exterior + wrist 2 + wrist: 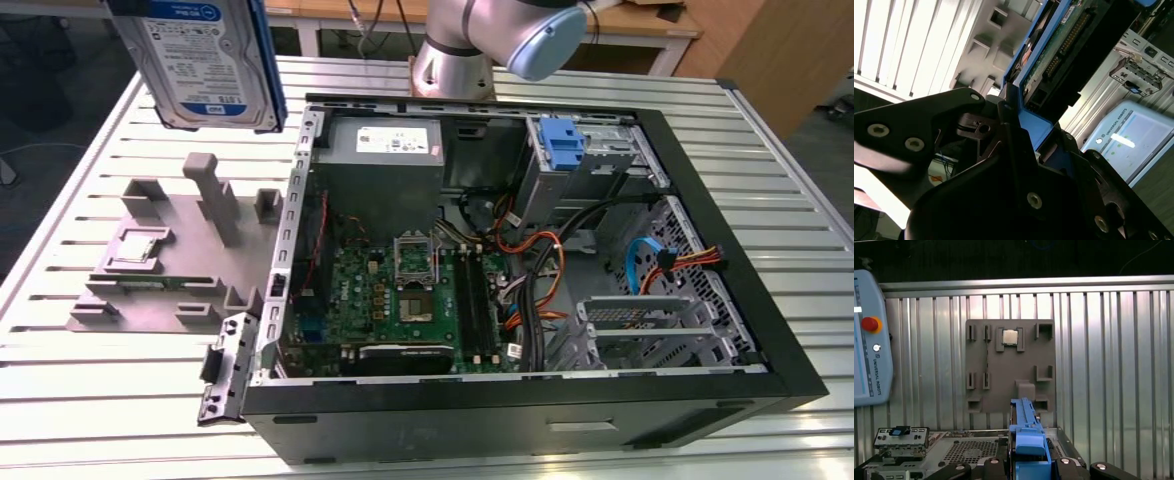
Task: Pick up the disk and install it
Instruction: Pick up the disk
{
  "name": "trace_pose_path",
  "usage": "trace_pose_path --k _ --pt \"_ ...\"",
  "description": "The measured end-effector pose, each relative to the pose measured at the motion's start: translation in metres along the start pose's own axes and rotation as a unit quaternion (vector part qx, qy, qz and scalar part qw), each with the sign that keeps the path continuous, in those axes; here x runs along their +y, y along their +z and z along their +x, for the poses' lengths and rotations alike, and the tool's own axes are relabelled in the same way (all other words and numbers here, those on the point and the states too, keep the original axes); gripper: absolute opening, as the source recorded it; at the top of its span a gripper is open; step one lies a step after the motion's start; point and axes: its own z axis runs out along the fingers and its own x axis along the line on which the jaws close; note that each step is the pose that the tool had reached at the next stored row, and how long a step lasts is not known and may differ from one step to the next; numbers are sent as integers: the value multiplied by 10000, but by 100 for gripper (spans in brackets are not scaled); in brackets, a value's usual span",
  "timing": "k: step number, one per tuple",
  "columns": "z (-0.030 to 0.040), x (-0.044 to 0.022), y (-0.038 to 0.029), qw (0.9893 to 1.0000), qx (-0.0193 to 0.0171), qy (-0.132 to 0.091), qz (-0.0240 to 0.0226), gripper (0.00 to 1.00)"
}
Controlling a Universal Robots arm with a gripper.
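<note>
Gripper fingers are clamped tight on the blue rail frame of the disk. The second wrist view shows black fingers pressing the frame from both sides, with the drive's green circuit board turned to that camera. In the first wrist view the gripper holds the disk edge-on, so it appears as a narrow blue strip.

The exterior view shows the other face. There the disk hangs upright and high above the slatted table, at the exterior view's far left, with its white-and-blue label facing the camera. It is well apart from the computer case. The arm rises behind the case's far wall.

The case lies open on its side. Inside it are a green motherboard, a grey power supply at the far end and orange and black cables. A bare blue bracket sits in the far bay on the exterior view's right, and a metal drive cage stands near the front on that side.

A grey fixture lies just beside the case on the exterior view's left. The first wrist view looks straight down on this fixture and shows a small square processor chip seated in one of its recesses. A teach pendant also rests on the table.
</note>
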Motion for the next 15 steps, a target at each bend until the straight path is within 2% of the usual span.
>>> trace_pose_path --k 15 --pt "-6 -135 8 10000 0 0 0 37"
